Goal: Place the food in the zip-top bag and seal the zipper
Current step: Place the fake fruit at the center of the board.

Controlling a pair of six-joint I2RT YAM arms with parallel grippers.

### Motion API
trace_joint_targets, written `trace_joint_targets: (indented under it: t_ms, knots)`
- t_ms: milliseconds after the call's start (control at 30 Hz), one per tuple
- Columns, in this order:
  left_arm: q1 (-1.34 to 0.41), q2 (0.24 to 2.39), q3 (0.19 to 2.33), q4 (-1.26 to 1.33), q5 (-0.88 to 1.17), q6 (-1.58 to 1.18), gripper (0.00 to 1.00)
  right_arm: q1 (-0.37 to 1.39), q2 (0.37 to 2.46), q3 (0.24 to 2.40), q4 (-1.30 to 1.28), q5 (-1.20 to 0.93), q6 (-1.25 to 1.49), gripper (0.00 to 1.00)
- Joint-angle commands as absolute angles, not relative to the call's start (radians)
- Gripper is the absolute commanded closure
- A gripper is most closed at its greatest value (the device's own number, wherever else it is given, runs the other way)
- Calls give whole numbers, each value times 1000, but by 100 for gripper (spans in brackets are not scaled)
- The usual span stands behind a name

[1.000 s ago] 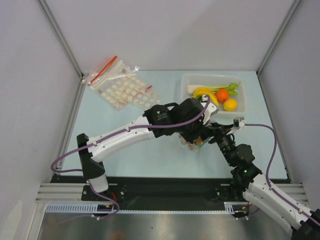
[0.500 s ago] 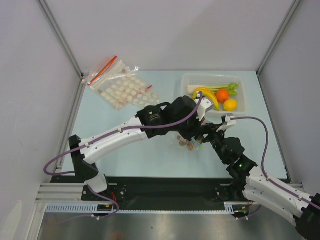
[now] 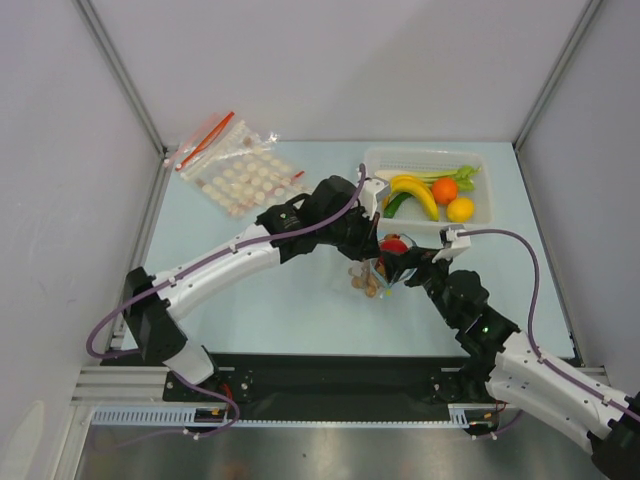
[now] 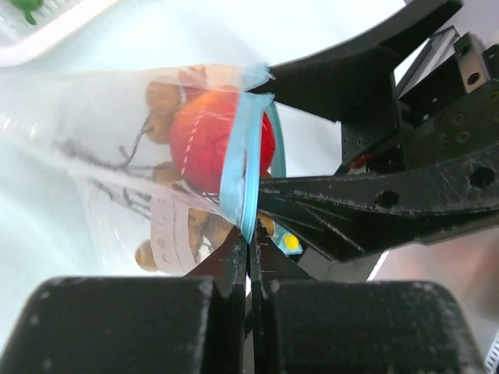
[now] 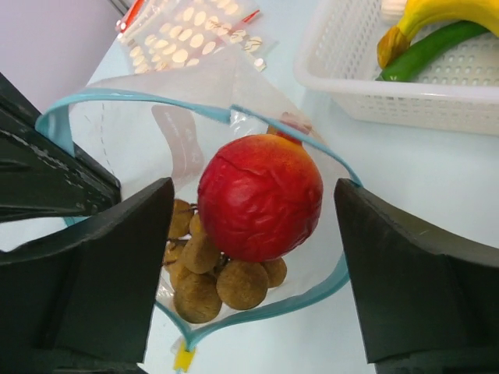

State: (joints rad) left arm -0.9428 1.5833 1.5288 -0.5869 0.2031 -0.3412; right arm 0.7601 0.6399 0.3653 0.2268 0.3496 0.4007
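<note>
From above, the zip-top bag [image 3: 385, 268] is mostly hidden by the two arms that meet over it; only a glimpse of plastic and fruit shows between them. It sits about midway between the left and right edges of the worktop [image 3: 290, 295], somewhat nearer the near edge than the far one.

In the left wrist view the left claw [image 4: 249, 249] has its fingers pressed together, pinching the light blue zipper [image 4: 238, 171] at the bag's rim; the bag's far end runs out of frame at the left. The right claw [image 5: 253, 234] is spread wide, with the open mouth of the bag between its fingers; whether either finger touches the plastic cannot be told.

Inside the bag the red fruit [image 5: 261, 195] lies on top of the tan fruits [image 5: 207, 292], covering several of them; their thin stems show through the plastic in the left wrist view.

A white label [image 4: 168, 234] on the bag carries print too blurred to read; no other writing is legible.

A white basket [image 5: 351, 101] stands just beyond the bag towards the far right corner, cut off by the frame; a banana [image 5: 437, 19] shows in it.
</note>
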Motion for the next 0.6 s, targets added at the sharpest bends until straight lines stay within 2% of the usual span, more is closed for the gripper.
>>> trace_joint_targets:
  t_ms: [0,100,200,333,567]
  knots:
    - [-937,1558,1513,-488,275,-360,100,762,650,416,218,341,384,5]
    - [-937,1562,1509,-482,287,-360,100,762,658,425,209,336,385,3]
    - [-936,1555,1499,-479,278,-364,99,762,649,428,199,334,379,7]
    - [-925,1559,1483,-465,281,-370,100,764,598,437,155,345,368,19]
    - [-881,1562,1424,-399,331,-394,100,762,551,449,112,354,365,29]
